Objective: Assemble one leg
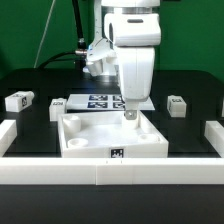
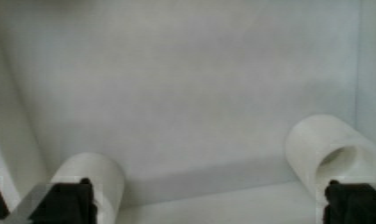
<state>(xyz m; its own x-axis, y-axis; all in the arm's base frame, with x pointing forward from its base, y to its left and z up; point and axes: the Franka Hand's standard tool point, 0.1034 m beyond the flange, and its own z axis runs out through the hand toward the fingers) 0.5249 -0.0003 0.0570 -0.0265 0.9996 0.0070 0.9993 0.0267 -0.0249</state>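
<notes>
The robot arm's white body hides the middle of the thin flat white marker board [image 1: 95, 100] and part of the far rim of the large white square plastic tray-like part [image 1: 85, 145]. In the exterior view the two-finger gripper [image 1: 130, 117] reaches down inside that tray, near its far corner on the exterior view's right. Its tips are too small there to read.

The wrist view is blurred, and the black fingertips [image 2: 69, 200] are cut off at the picture's edge. They stand wide apart and grip nothing, with the tray floor and two round sockets [image 2: 336, 150] below.

The small white plastic blocky leg [image 1: 176, 105] with a black-and-white tag stands on the black table [image 1: 195, 90] near its edge on the exterior view's right. It is outside the tray and well apart from the gripper. A similar white block [image 1: 18, 100] and a smaller one [image 1: 57, 108] sit toward the opposite edge.
</notes>
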